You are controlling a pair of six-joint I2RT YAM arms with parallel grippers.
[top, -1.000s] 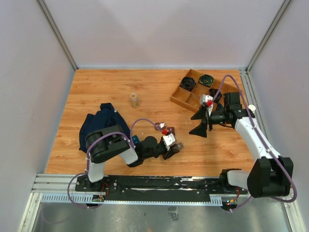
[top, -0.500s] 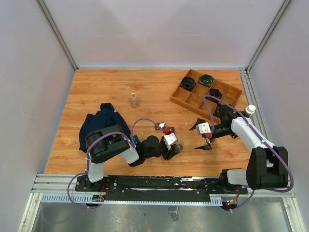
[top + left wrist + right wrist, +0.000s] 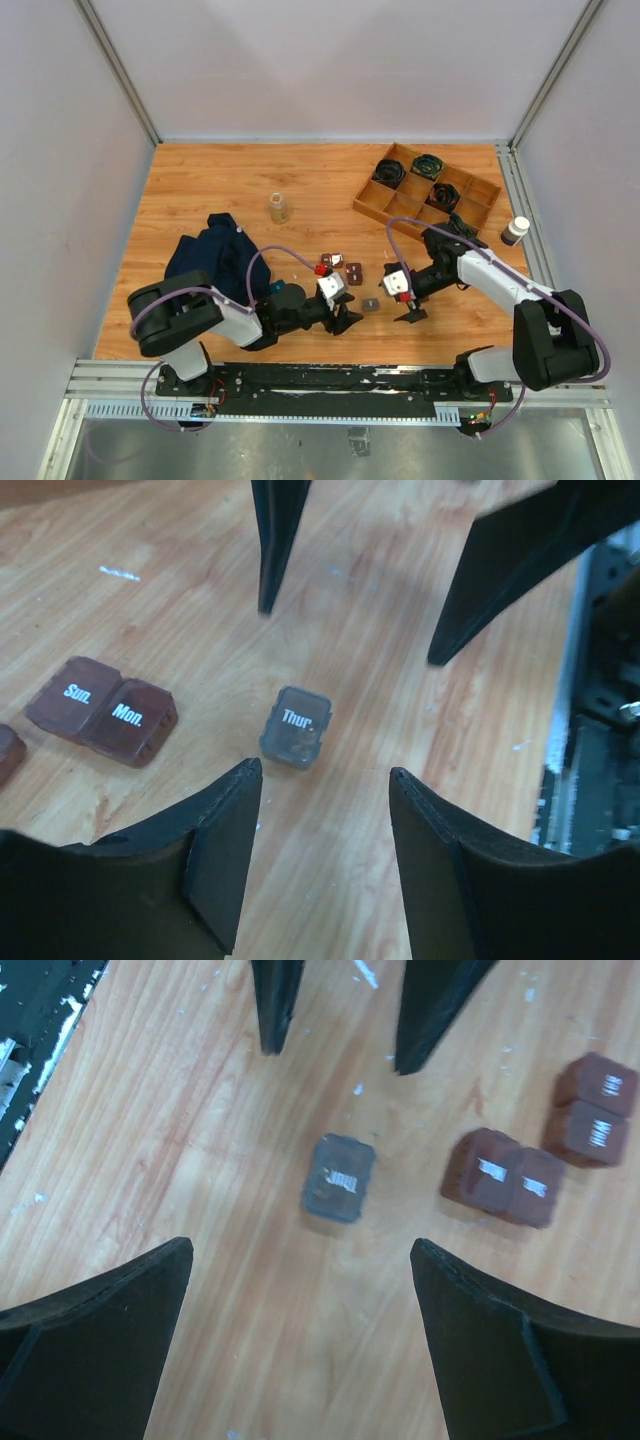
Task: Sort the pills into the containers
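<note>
Up front on the table [image 3: 200,180], the grey Thur. box [image 3: 296,726] seems newly let go, both arms' jaws wide.

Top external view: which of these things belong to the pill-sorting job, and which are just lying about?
Part of the job:
- grey "Thur." box
- brown "Sun." and "Mon." boxes
- second brown pair
- probably the white-capped bottle

Just lying about:
- wooden divided tray
- dark blue cloth
- small jar

L-wrist view: brown box [image 3: 5,752] cut off at edge; R-wrist: grey box [image 3: 338,1178] label blurred.
</note>
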